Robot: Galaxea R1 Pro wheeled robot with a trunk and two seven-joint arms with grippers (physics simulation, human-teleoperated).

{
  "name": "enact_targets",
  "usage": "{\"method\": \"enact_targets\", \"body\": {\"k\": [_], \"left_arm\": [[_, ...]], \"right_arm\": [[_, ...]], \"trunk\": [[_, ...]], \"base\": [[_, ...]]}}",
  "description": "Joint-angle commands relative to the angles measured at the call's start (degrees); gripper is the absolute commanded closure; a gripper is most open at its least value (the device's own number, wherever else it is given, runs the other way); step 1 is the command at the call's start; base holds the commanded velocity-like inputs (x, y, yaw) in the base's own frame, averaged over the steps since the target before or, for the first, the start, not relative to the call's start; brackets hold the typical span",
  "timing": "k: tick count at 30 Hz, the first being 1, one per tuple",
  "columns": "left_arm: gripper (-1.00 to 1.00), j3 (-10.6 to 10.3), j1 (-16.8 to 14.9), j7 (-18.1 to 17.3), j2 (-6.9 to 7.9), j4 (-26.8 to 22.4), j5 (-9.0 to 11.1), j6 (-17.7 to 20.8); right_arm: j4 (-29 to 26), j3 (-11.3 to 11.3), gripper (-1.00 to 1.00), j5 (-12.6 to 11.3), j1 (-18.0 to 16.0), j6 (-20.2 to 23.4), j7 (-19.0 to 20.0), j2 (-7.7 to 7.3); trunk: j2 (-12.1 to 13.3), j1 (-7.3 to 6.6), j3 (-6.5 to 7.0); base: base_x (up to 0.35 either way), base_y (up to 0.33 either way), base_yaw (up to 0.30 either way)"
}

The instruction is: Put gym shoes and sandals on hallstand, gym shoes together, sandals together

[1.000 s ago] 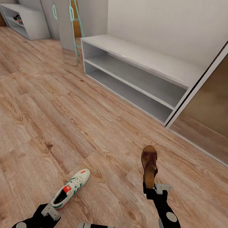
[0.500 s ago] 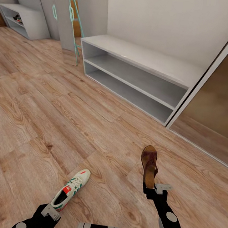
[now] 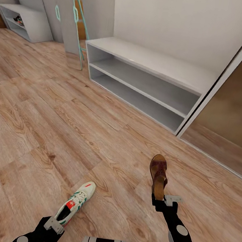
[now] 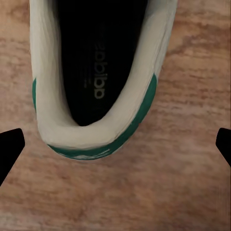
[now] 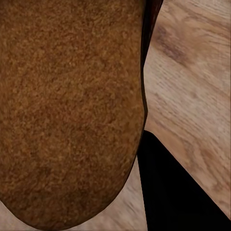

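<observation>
One white gym shoe (image 3: 75, 204) with green stripes lies on the wood-plank corridor floor (image 3: 33, 117), toe pointing away from me. My left gripper (image 3: 52, 224) sits just behind its heel (image 4: 96, 139), open, with both fingertips (image 4: 9, 149) wide of the shoe and not touching it. My right gripper (image 3: 159, 199) is shut on a dark brown sandal (image 3: 158, 175), which it holds on edge above the floor; the tan sole (image 5: 67, 110) faces the wrist camera beside one black finger (image 5: 178, 192). The hallstand (image 3: 23, 20), with a wall shelf above, stands far off at the back left.
A low grey two-tier bench (image 3: 141, 81) without upper shelves stands against the wall ahead. A brown sliding wardrobe door (image 3: 228, 120) runs along the right. A tall grey cabinet with teal handles (image 3: 63, 10) stands left of the bench. A small dark item (image 3: 19, 20) sits in the hallstand.
The gym shoe has shifted slightly toward me and lower in view. Both arms, the sandal and the camera have stayed still.
</observation>
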Motion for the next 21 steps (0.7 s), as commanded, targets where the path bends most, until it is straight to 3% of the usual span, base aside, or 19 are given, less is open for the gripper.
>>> {"method": "enact_targets", "body": {"k": [1, 21], "left_arm": [[-1.00, 0.49, -0.03, -0.34, -0.04, 0.00, -0.49, -0.25], [-1.00, 0.49, -0.03, -0.34, -0.06, 0.00, -0.49, -0.24]], "right_arm": [[0.02, -0.21, 1.00, 0.18, -0.02, -0.14, 0.37, 0.03], [0.02, -0.21, 1.00, 0.18, -0.02, -0.14, 0.35, 0.03]], "trunk": [[-0.01, 0.00, -0.04], [-0.01, 0.00, -0.04]], "base": [[0.077, 0.023, 0.000], [0.015, 0.002, 0.000]]}}
